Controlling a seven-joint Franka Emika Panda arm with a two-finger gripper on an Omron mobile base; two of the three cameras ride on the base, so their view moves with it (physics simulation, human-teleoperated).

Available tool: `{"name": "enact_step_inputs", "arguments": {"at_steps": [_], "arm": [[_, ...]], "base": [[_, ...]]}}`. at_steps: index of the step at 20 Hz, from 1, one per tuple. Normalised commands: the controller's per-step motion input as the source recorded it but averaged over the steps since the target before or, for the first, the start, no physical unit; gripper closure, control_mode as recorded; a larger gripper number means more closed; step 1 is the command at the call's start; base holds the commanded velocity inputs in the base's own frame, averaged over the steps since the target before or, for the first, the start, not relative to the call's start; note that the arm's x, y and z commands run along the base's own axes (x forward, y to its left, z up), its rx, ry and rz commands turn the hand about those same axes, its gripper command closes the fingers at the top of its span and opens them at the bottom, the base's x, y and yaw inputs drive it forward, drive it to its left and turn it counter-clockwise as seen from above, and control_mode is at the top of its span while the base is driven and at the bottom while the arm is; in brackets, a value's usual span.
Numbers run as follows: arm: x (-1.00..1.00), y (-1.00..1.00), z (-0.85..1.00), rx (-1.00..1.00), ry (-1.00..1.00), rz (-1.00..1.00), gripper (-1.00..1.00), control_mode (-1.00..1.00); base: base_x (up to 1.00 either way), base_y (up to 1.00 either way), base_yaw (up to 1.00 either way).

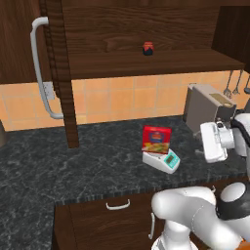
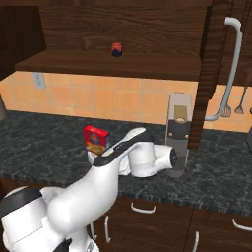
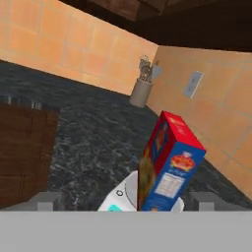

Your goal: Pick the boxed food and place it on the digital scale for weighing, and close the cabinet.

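From the left base view, the boxed food [image 1: 156,139] stands upright on the digital scale [image 1: 161,160] on the dark speckled table [image 1: 58,166], so placing looks done. In the right base view the cabinet [image 2: 216,64] door hangs open; closing it comes next. In the hand view my jaws stand apart, empty, tiled wall behind.
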Motion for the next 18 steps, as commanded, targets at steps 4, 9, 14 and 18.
{"name": "enact_step_inputs", "arguments": {"at_steps": [4, 9, 14, 18], "arm": [[-0.58, -0.44, 0.32, 0.31, -0.32, -0.01, -1.0, -1.0], [-0.45, -0.74, 0.24, 0.44, -0.28, -0.06, -1.0, -1.0], [-0.14, -0.87, 0.34, 0.49, -0.2, -0.08, -1.0, -1.0], [-0.15, -0.92, 0.43, 0.55, -0.25, 0.0, -1.0, -1.0]], "base": [[0.0, 0.0, 0.0], [0.0, 0.0, 0.0], [0.0, 0.0, 0.0], [0.0, 0.0, 0.0]]}}
